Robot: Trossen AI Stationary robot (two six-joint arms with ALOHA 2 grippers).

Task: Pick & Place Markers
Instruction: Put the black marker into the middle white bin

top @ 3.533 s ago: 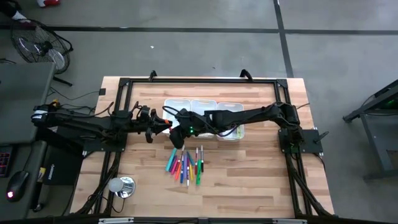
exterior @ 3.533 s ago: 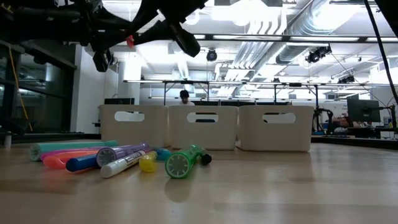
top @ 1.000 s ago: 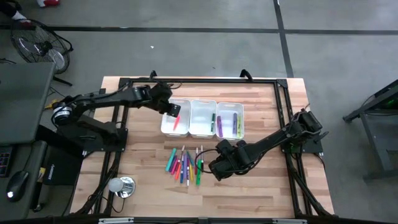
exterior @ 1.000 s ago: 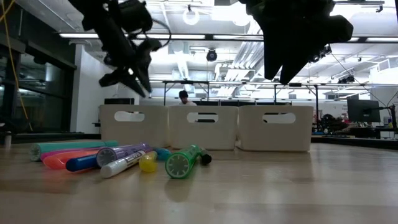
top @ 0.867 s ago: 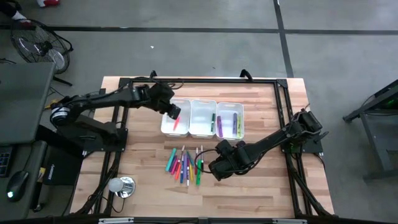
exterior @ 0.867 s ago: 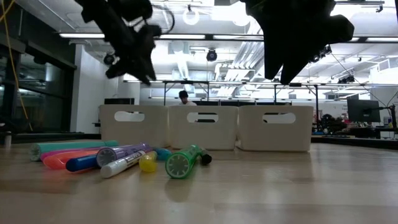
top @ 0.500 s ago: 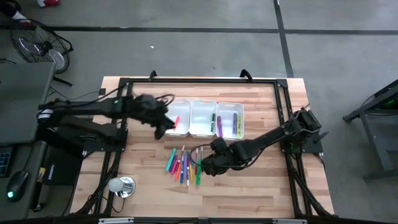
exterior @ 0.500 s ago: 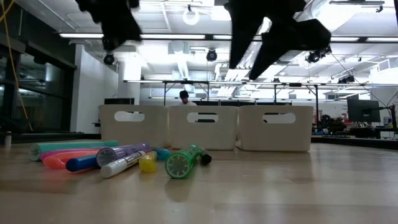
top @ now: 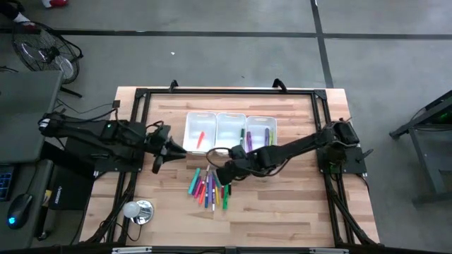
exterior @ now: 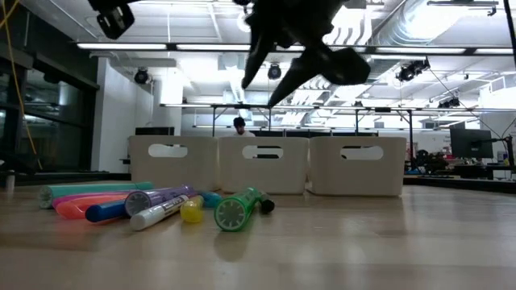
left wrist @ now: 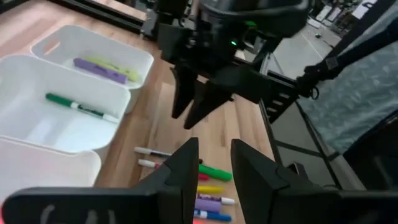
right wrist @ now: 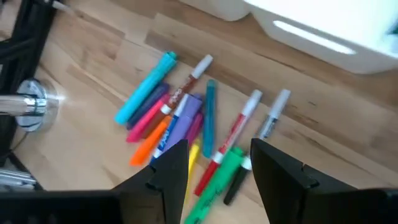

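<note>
The markers [top: 210, 188] lie in a loose cluster on the wood, near side of the three white bins [top: 231, 121]; they show in a row in the low view [exterior: 153, 203]. My right gripper [top: 222, 174] hangs open above the pile's far end, and the markers [right wrist: 186, 124] show between and beyond its fingers. My left gripper [top: 176, 150] hovers open and empty, left of the left bin. A red marker [top: 200, 137] lies in the left bin, a green one [left wrist: 81, 106] in the middle bin, purple and yellow-green ones [left wrist: 102, 65] in the right bin.
A black rail frame [top: 226, 92] runs round the work area. A round silver object [top: 138, 210] sits near the table's near-left corner. Bare wood lies right of the pile and along the near edge. A person [exterior: 239, 123] stands far off in the room.
My left gripper has drawn back from over the left bin toward the table's left and near side, leaving the red marker in that bin. My right gripper has moved from the right of the pile toward the left and far side, over the markers. The pile has not moved.
</note>
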